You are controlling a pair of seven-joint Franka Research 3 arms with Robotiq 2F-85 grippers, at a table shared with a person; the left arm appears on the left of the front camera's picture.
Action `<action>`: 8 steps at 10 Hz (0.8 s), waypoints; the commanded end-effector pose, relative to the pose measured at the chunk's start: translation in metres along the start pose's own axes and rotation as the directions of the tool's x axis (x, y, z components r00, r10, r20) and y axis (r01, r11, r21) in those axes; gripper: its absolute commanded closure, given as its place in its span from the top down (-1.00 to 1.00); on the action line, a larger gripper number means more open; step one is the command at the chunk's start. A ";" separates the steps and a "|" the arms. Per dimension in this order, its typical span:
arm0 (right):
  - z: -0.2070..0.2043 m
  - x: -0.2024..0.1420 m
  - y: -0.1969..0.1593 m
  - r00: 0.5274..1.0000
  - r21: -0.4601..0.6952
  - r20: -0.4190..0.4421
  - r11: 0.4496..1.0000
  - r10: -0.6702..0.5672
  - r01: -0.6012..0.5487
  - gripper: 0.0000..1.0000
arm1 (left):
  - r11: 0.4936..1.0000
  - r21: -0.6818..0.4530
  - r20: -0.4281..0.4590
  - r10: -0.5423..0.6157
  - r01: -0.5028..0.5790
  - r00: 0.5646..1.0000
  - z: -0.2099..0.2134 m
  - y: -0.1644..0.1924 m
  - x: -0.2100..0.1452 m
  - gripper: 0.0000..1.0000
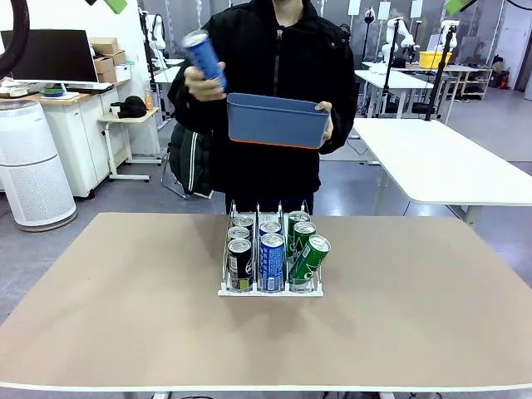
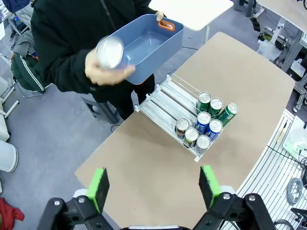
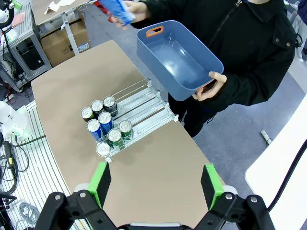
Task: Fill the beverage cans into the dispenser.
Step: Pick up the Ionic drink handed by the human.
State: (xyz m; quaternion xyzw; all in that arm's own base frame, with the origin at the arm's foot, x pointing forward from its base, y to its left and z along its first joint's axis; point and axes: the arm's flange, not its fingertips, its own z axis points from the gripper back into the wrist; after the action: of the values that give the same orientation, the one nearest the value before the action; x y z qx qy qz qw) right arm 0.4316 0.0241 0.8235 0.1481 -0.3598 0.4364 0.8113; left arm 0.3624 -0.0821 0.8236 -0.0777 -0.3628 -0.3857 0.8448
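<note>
My left fingers (image 2: 98, 188) are spread wide above the counter (image 2: 144, 158) and hold nothing. My right fingers (image 3: 101, 183) stand just as wide apart, also empty. The dispenser (image 1: 270, 292) sits mid-counter with the beverage cans (image 1: 272, 261) packed at the end nearest me, and the front green can (image 1: 308, 259) is leaning. Across from me, the person's hand (image 1: 198, 83) lifts a blue can (image 1: 204, 56) beside the blue bin (image 1: 278, 121), which the other hand (image 1: 325, 115) holds.
</note>
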 end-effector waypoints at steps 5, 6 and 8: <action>-0.001 -0.001 0.003 1.000 0.001 -0.006 1.000 -0.005 0.005 1.00 | 1.000 0.002 0.000 0.000 0.000 1.000 0.001 0.001 -0.001 1.00; -0.001 -0.001 0.003 1.000 0.001 -0.006 1.000 -0.005 0.005 1.00 | 1.000 0.002 0.000 0.000 0.000 1.000 0.001 0.001 -0.001 1.00; -0.001 -0.001 0.003 1.000 0.001 -0.006 1.000 -0.005 0.005 1.00 | 1.000 0.002 0.000 0.000 0.000 1.000 0.001 0.001 -0.001 1.00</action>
State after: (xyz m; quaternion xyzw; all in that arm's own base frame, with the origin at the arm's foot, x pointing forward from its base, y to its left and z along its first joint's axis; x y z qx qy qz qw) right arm 0.4316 0.0241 0.8235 0.1481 -0.3598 0.4364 0.8113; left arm 0.3624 -0.0820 0.8236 -0.0777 -0.3628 -0.3857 0.8448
